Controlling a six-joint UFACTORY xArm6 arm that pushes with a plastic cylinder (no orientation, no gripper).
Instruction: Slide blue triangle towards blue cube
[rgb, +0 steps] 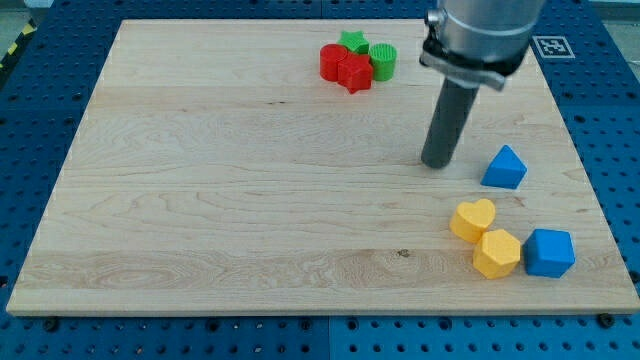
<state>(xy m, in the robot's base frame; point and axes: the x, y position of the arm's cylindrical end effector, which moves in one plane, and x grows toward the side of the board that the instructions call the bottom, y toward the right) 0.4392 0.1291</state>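
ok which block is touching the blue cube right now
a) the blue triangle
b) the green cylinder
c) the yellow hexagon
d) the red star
c: the yellow hexagon sits right against the left side of the blue cube, while the blue triangle lies apart, toward the view's top, with my tip just to its left.

Board (250, 180) pale wood, matt; blue triangle (504, 168) smooth plastic.
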